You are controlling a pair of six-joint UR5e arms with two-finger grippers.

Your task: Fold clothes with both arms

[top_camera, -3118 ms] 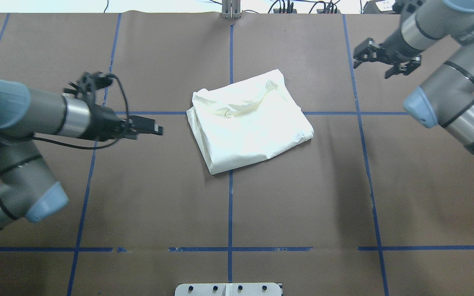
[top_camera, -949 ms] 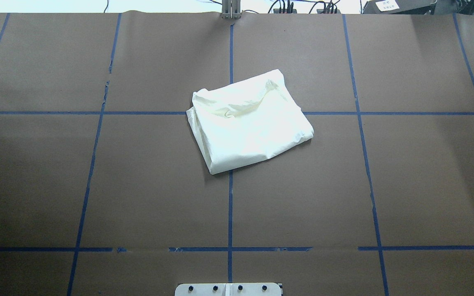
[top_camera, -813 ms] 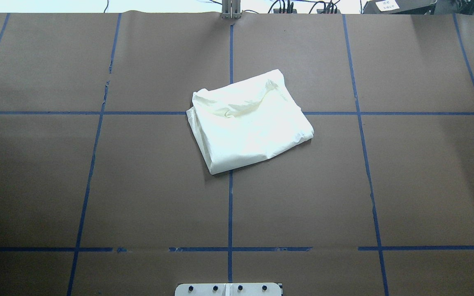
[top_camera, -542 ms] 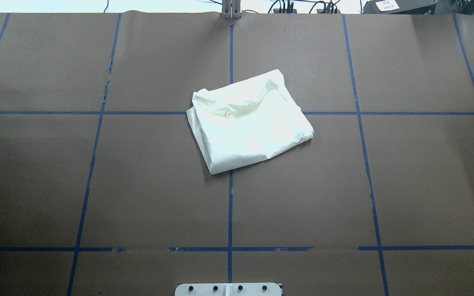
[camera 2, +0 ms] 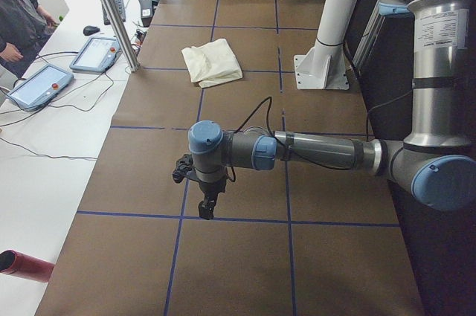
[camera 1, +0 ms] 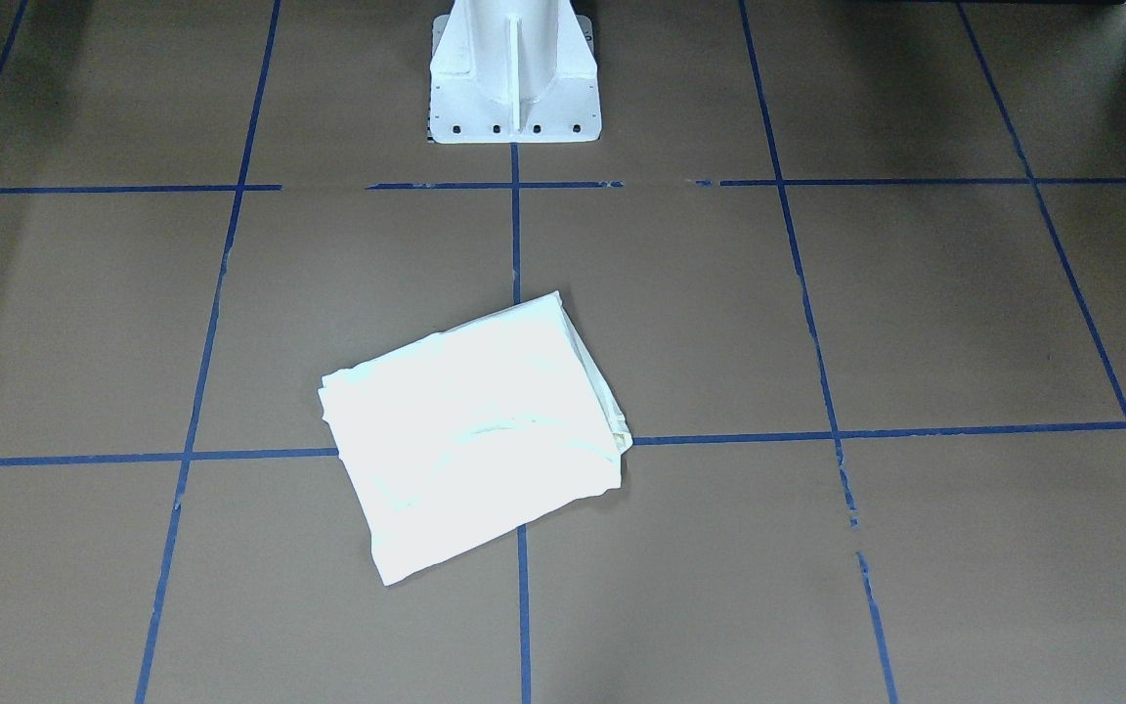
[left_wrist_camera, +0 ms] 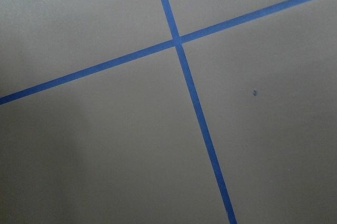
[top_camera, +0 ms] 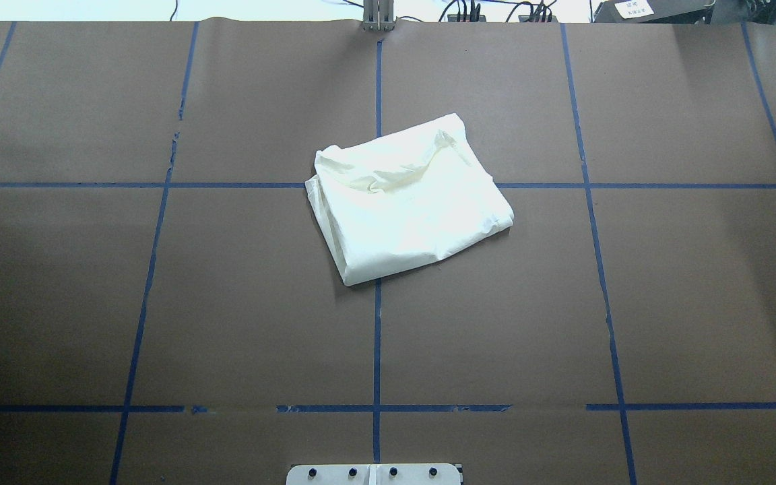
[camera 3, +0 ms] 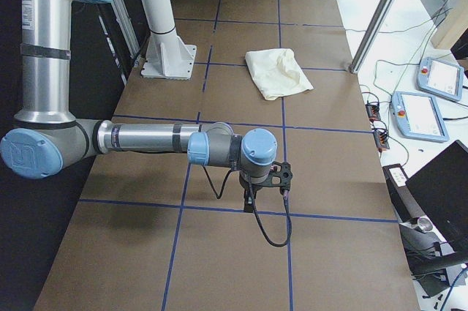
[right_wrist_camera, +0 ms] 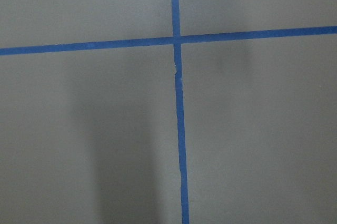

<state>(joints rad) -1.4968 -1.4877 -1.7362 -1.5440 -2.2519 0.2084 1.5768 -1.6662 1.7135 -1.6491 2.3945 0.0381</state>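
The clothes are one cream-white shirt [top_camera: 408, 202], folded into a compact, slightly skewed rectangle at the table's middle, plain side up [camera 1: 475, 435]. No gripper touches it. My left arm is pulled back to the table's left end, its gripper [camera 2: 207, 210] pointing down over a tape crossing, far from the shirt [camera 2: 212, 63]. My right gripper [camera 3: 248, 207] hangs the same way at the right end, away from the shirt [camera 3: 278, 72]. Whether either gripper is open or shut I cannot tell. Both wrist views hold only brown paper and blue tape.
Brown paper with a blue tape grid covers the table [top_camera: 226, 303]. The white pedestal base [camera 1: 514, 68] stands at the robot's side. A person [camera 2: 18, 11] stands by tablets [camera 2: 37, 85] on the white bench beyond the far edge. A metal post [camera 2: 111, 11] rises there.
Both arms have withdrawn out of the overhead view, left arm to the left, right arm to the right. The folded shirt has not moved.
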